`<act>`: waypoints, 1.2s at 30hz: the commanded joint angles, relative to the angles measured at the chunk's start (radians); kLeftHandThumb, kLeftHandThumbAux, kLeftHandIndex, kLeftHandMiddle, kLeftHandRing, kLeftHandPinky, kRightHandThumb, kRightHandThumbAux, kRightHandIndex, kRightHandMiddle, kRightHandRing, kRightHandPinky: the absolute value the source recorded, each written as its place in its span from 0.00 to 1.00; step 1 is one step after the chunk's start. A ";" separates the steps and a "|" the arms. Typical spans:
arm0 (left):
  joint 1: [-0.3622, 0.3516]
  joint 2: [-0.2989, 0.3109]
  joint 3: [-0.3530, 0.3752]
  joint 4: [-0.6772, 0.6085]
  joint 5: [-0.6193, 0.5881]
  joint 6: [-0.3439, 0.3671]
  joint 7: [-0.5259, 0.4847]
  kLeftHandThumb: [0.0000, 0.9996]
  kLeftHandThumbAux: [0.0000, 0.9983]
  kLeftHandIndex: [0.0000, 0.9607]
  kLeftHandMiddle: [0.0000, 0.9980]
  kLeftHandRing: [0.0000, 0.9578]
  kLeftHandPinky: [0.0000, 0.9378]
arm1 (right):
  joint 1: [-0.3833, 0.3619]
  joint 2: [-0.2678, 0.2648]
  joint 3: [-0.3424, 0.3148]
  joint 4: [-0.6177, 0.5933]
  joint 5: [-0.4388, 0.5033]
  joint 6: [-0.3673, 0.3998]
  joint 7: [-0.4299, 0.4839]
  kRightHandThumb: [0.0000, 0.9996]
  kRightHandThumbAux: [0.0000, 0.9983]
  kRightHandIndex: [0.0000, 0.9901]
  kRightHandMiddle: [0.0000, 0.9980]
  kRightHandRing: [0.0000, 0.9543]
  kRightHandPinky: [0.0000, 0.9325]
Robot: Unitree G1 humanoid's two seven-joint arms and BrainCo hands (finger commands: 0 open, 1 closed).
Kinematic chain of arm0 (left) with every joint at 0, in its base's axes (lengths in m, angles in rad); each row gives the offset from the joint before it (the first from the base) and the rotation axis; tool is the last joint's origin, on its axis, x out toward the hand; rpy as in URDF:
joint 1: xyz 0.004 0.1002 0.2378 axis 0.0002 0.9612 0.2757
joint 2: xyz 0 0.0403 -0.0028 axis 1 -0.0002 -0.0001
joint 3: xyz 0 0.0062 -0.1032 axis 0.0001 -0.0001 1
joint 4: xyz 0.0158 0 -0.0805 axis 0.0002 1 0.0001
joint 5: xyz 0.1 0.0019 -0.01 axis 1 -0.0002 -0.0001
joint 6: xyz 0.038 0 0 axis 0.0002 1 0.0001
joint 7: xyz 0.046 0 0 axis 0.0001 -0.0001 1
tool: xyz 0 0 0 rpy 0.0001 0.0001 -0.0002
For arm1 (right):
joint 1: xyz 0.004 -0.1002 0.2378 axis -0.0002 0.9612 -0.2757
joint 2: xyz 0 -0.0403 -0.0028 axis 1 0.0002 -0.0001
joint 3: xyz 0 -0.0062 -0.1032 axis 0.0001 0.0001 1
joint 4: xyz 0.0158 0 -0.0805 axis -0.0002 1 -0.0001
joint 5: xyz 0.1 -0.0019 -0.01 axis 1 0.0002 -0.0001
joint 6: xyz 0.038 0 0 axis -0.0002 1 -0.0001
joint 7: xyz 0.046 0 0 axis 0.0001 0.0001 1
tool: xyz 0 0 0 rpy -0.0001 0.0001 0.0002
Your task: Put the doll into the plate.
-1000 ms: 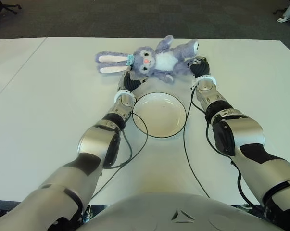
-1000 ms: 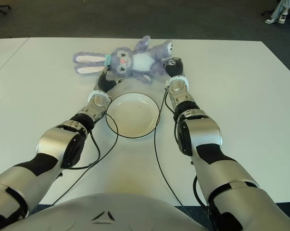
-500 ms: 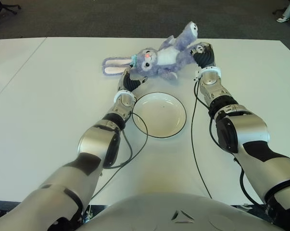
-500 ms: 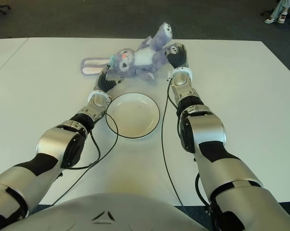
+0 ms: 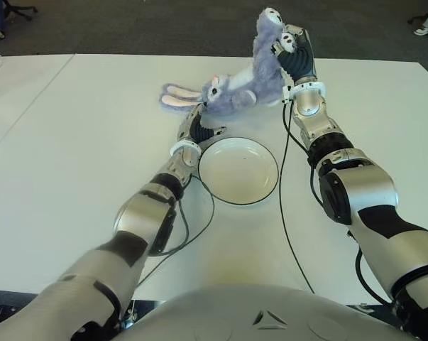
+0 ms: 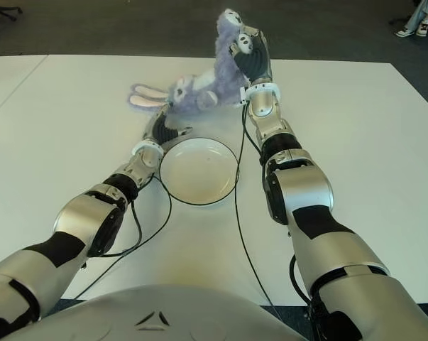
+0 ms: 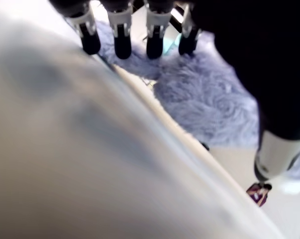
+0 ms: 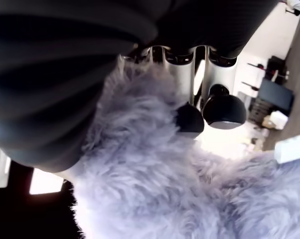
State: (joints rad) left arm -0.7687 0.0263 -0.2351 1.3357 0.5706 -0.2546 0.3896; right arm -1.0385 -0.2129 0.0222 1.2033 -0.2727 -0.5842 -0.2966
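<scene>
Left eye view: right robot hand clenched on doll, legs now hoisted, at plate's 12 o'clock; left robot hand released beneath head.

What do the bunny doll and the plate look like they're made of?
The doll, gripped at the legs by the right hand with the left hand under its head, looks like soft plush: long fuzzy lilac pile. The plate looks like glazed ceramic or hard plastic: smooth, glossy white, dark rim.
</scene>
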 commanded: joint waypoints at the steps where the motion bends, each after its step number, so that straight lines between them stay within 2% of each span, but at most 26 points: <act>1: 0.106 -0.042 -0.093 0.065 0.069 0.077 -0.122 0.00 0.56 0.01 0.00 0.04 0.00 | -0.021 -0.012 0.000 -0.016 0.007 -0.048 -0.001 0.71 0.72 0.44 0.85 0.90 0.91; 5: 0.117 -0.049 -0.151 0.069 0.110 0.099 -0.136 0.00 0.57 0.00 0.00 0.14 0.00 | -0.022 -0.026 0.002 -0.023 0.000 -0.064 -0.012 0.71 0.72 0.44 0.85 0.90 0.90; 6: 0.120 -0.050 -0.161 0.069 0.115 0.100 -0.135 0.00 0.56 0.00 0.00 0.21 0.00 | -0.022 -0.028 0.002 -0.023 -0.002 -0.066 -0.013 0.71 0.72 0.44 0.85 0.90 0.91; 10: 0.135 -0.048 -0.217 0.069 0.146 0.095 -0.129 0.00 0.54 0.00 0.00 0.25 0.00 | -0.022 -0.035 0.001 -0.026 0.000 -0.078 -0.011 0.71 0.72 0.44 0.85 0.90 0.90; 13: 0.142 -0.042 -0.259 0.072 0.173 0.100 -0.142 0.00 0.54 0.00 0.00 0.22 0.00 | -0.026 -0.038 -0.007 -0.033 0.012 -0.085 0.000 0.71 0.72 0.44 0.85 0.90 0.90; 14: 0.144 -0.040 -0.271 0.073 0.179 0.099 -0.143 0.00 0.55 0.00 0.00 0.14 0.00 | -0.027 -0.038 -0.009 -0.035 0.015 -0.085 0.003 0.71 0.72 0.44 0.85 0.90 0.89; 17: 0.146 -0.033 -0.323 0.074 0.209 0.098 -0.134 0.00 0.56 0.00 0.00 0.11 0.00 | -0.038 -0.043 -0.009 -0.053 0.016 -0.074 0.003 0.70 0.72 0.44 0.84 0.90 0.89; 20: 0.143 -0.028 -0.376 0.075 0.234 0.102 -0.122 0.00 0.58 0.00 0.00 0.22 0.00 | -0.050 -0.049 -0.006 -0.078 0.009 -0.058 -0.003 0.70 0.72 0.44 0.84 0.90 0.89; 23: 0.146 -0.024 -0.424 0.074 0.255 0.109 -0.104 0.00 0.59 0.01 0.00 0.29 0.00 | -0.057 -0.055 0.001 -0.098 -0.003 -0.059 -0.013 0.70 0.72 0.44 0.84 0.90 0.89; 24: 0.146 -0.023 -0.437 0.074 0.258 0.113 -0.102 0.00 0.59 0.01 0.00 0.29 0.00 | -0.058 -0.056 0.001 -0.102 -0.004 -0.062 -0.013 0.70 0.72 0.44 0.84 0.90 0.89; 25: 0.146 -0.022 -0.446 0.075 0.256 0.115 -0.102 0.00 0.59 0.02 0.00 0.23 0.00 | -0.058 -0.056 0.001 -0.104 -0.003 -0.064 -0.012 0.70 0.72 0.44 0.84 0.90 0.89; 29: 0.151 -0.027 -0.479 0.078 0.253 0.135 -0.114 0.00 0.58 0.02 0.00 0.18 0.00 | -0.064 -0.062 0.005 -0.107 -0.008 -0.072 -0.014 0.70 0.72 0.44 0.84 0.90 0.89; 33: 0.165 -0.035 -0.499 0.081 0.248 0.158 -0.142 0.00 0.56 0.00 0.00 0.25 0.00 | -0.082 -0.066 0.014 -0.106 -0.025 -0.078 -0.033 0.70 0.72 0.44 0.84 0.90 0.90; 36: 0.169 -0.036 -0.504 0.082 0.240 0.166 -0.159 0.00 0.56 0.00 0.00 0.25 0.00 | -0.093 -0.064 0.015 -0.107 -0.032 -0.083 -0.043 0.70 0.72 0.44 0.84 0.90 0.89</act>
State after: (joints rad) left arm -0.8156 0.0516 -0.6120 1.3018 0.6809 -0.1568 0.4025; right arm -1.0859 -0.2669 0.0238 1.1082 -0.2902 -0.6475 -0.3125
